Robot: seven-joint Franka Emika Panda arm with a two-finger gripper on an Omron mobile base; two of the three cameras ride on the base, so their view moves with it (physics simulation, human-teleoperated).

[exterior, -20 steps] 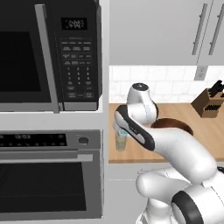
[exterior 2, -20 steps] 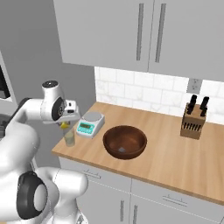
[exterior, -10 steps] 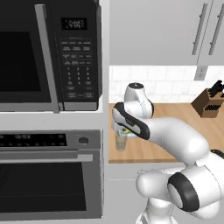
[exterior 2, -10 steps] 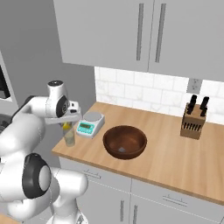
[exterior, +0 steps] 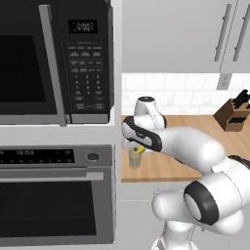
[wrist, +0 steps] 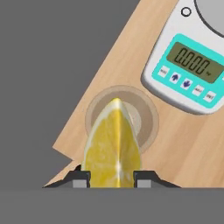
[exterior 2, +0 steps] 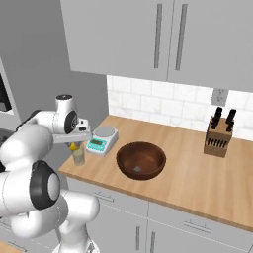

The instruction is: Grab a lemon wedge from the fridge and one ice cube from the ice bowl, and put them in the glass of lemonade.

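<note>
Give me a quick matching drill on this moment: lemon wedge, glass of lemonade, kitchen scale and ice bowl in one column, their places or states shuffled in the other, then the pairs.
Things:
1. lemon wedge
2. glass of lemonade
3. kitchen scale
4. ice bowl

Places or states:
A. near the middle of the counter, right of the scale
B. clamped in the gripper
C. at the counter's left end, right under the wedge
D. between the glass and the bowl, display reading zeros

Pairs: 1-B, 2-C, 3-D, 4-A

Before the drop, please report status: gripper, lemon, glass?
Gripper shut on lemon wedge. Wedge above glass of lemonade. Nothing between them.
</note>
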